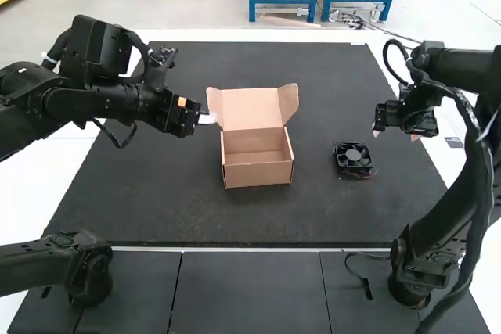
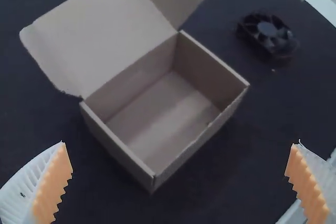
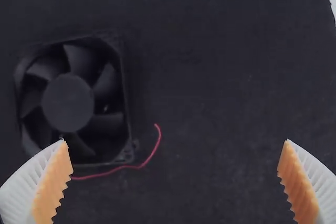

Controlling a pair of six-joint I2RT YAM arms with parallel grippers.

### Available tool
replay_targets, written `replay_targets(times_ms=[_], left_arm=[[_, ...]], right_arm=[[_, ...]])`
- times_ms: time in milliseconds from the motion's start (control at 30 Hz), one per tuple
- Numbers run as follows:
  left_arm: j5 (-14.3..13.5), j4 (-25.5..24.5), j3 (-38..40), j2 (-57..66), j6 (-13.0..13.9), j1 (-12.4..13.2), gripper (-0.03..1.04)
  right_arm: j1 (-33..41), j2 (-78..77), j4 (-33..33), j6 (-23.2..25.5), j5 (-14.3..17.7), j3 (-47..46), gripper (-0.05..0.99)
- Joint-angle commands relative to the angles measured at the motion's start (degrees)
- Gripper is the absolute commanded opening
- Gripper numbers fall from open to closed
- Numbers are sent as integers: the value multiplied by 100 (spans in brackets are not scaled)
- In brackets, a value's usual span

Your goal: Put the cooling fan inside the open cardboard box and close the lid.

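Right gripper (image 3: pixel 170 182) is spread wide and hovers at 1 o'clock of the cooling fan (image 3: pixel 71 103), not touching it. Fan lies flat on the black mat (image 1: pixel 156 193), at 3 o'clock from the cardboard box (image 1: pixel 257 158) and apart from it. A thin red wire (image 3: pixel 131 163) lies at its corner. Box is upright, lid flap (image 1: pixel 250 107) up on the 12 o'clock side. Left gripper (image 1: pixel 207 119) is also spread wide, at the box's 10 o'clock, near the flap edge.
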Motion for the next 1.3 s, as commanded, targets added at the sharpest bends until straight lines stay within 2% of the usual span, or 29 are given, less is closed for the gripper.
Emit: replay_targets(times_ms=[0, 367, 733, 1267], left_arm=[[18, 21, -43, -133, -66, -61, 96], [-430, -120, -281, -292, -30, -53, 96], [-509, -225, -298, -327, 119, -61, 96], [-518, -208, -307, -318, 128, -53, 96]], right_arm=[[-75, 233, 16, -130, -56, 129, 90], [-66, 1068, 7, -192, -162, 639, 90], [-66, 1630, -160, -236, -205, 1025, 90], [-66, 2008, -266, -315, -223, 1043, 90]])
